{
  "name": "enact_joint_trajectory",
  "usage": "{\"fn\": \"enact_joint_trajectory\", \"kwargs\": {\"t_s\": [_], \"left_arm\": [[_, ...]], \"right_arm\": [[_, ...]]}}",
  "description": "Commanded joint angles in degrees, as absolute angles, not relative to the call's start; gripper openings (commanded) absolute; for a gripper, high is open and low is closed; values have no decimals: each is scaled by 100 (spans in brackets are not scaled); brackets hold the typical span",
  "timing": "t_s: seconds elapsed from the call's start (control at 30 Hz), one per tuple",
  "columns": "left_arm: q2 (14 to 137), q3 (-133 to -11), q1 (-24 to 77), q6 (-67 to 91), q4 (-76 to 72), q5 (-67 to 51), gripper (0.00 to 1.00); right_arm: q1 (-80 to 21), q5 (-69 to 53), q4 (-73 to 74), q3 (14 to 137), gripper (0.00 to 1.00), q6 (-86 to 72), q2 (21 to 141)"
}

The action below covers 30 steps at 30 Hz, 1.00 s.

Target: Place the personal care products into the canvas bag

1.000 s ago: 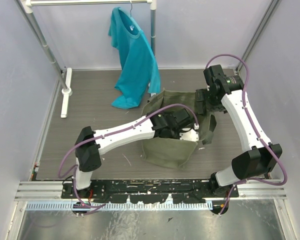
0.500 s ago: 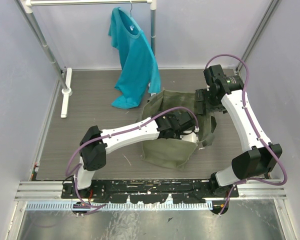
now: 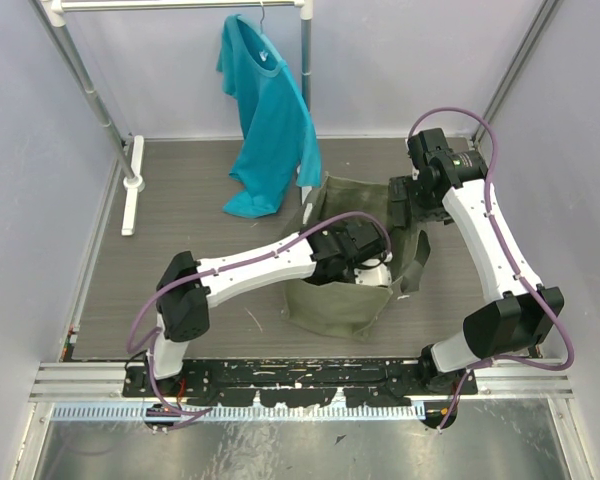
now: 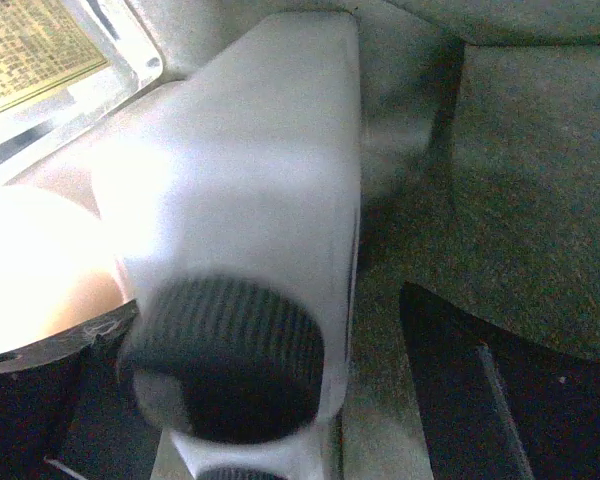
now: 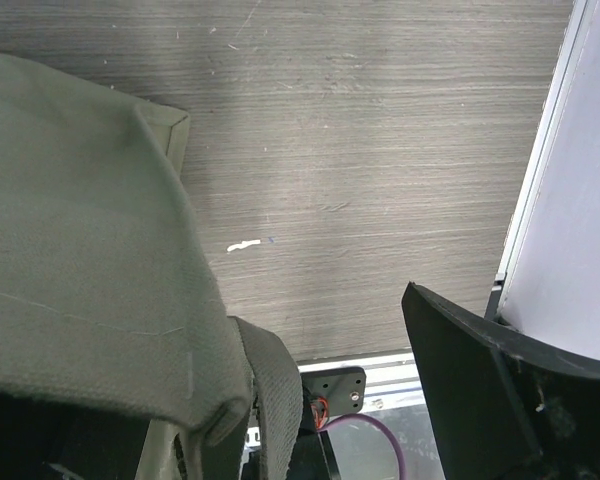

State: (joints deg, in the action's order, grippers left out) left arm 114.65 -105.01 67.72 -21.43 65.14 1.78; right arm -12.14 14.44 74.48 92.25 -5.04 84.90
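Left wrist view: a white rectangular bottle (image 4: 260, 170) with a dark ribbed cap lies on the olive floor of the canvas bag (image 4: 520, 170). It fills the centre of the frame, cap toward the lens. The left gripper (image 4: 245, 320) is spread around it. The finger at lower right (image 4: 480, 390) stands apart from the bottle, with a strip of fabric showing between them. The finger at lower left sits just beside the bottle; whether it touches is unclear. A clear labelled bottle (image 4: 40, 50) lies at upper left, and a pale shape at left is too washed out to name.

Top view shows the right gripper (image 3: 402, 208) at the bag's upper right rim. In its own wrist view it is spread, with the rim fabric draped over one finger.

My judgement of the risks: on withdrawal, the near finger could catch the bottle and tip or drag it. The soft wall could also snag the wrist. If the rim slips off the right finger, the mouth may sag onto the left arm.
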Motion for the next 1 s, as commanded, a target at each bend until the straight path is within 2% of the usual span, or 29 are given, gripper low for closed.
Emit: {"fn": "enact_joint_trajectory", "kwargs": {"t_s": [0.0,0.17,0.4,0.6,0.73,0.83,0.97], "left_arm": [[10883,-10834,6732,-1870,6476,156,93],[10359,-10930,6511,-1565,5729,84,95],[9590,-10989,6098,-915,4968,198,99],[8949,-10682,5660,-465,4253,-159,98],[8487,-10233,5320,-45,3710,470,98],[8087,-9891,4810,634,3473,951,98],[7704,-9619,3707,1512,3672,1023,98]], "right_arm": [[-1187,1336,7142,9267,100,-431,8454],[-1189,1310,7027,9270,100,-375,8298],[-1197,613,6931,9597,100,-306,8200],[-1192,147,6914,10099,100,-341,8242],[-1196,126,6669,10313,100,-373,8157],[-1201,28,6192,10329,100,-430,7974],[-1196,62,5304,10247,100,-588,7679]]}}
